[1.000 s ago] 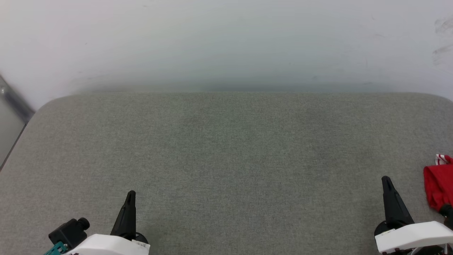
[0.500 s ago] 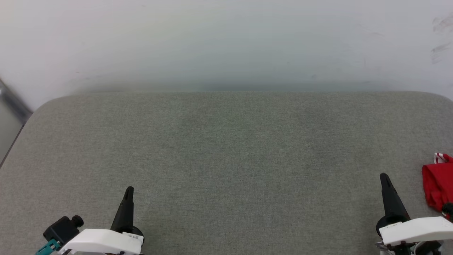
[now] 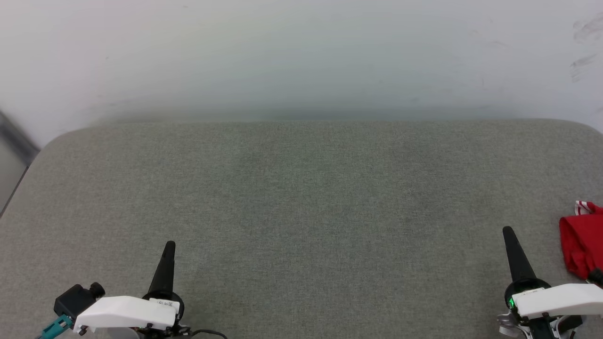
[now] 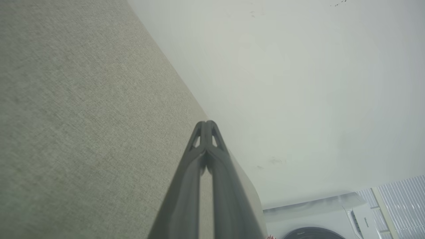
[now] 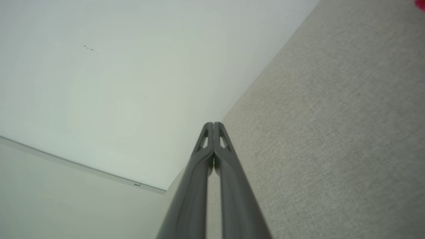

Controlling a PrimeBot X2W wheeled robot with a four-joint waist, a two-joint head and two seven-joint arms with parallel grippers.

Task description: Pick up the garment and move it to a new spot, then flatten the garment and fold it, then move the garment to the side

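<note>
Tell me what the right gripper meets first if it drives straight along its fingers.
Probably the white wall beyond the grey padded surface; the right gripper has the garment off to its right.

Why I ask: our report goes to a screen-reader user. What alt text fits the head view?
A bunched red garment lies at the picture's right edge on a grey fabric surface set against a white wall. The left gripper and right gripper sit at the bottom corners, jaws shut, holding nothing.

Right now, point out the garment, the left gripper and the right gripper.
garment [image 3: 583, 244], head view, red cloth at the right edge.
left gripper [image 3: 169, 246], head view, shut fingertips.
right gripper [image 3: 508, 232], head view, shut fingertips.
</note>
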